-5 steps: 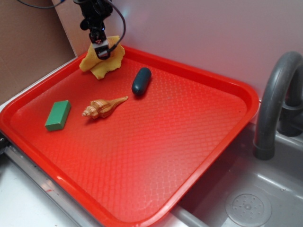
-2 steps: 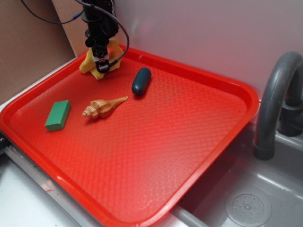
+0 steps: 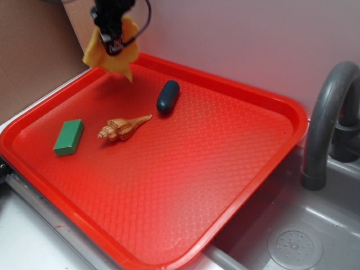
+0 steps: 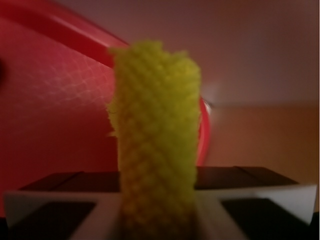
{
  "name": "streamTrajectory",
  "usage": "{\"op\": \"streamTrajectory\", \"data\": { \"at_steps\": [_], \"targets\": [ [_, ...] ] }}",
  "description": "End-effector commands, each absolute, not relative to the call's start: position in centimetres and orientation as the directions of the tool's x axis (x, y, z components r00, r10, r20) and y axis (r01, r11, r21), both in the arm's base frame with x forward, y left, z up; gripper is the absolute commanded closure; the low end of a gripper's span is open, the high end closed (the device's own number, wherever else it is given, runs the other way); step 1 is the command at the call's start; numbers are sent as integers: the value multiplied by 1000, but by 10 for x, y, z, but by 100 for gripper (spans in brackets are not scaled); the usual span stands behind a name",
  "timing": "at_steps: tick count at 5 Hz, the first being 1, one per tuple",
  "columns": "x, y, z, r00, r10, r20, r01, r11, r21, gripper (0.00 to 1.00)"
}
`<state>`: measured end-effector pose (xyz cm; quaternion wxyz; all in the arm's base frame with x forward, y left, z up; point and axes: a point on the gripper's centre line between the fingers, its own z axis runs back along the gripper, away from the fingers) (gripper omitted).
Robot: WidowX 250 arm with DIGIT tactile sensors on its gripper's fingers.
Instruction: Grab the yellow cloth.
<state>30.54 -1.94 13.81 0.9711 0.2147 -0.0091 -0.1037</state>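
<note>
Lifted off tray [image 3: 236, 90] since earlier: yellow cloth [image 3: 125, 55] hangs long-axis vertical, corner down; tool [image 3: 111, 45] clamped on it.

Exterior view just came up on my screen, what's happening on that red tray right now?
The gripper has the yellow cloth pinched in its jaws and holds it in the air above the far left corner of the red tray. The wrist view shows the cloth clamped between the two sides. On the tray lie a green block, a seashell and a dark oval object, none being touched.
</note>
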Motion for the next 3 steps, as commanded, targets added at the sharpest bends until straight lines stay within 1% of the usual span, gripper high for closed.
{"op": "streamTrajectory", "data": {
  "at_steps": [1,2,3],
  "targets": [
    [264,-38,243,985,110,131,-137,964,226,100],
    [248,-30,244,964,247,93,-256,962,100,100],
    [253,-18,232,959,275,60,-280,954,104,100]
  ]
}}
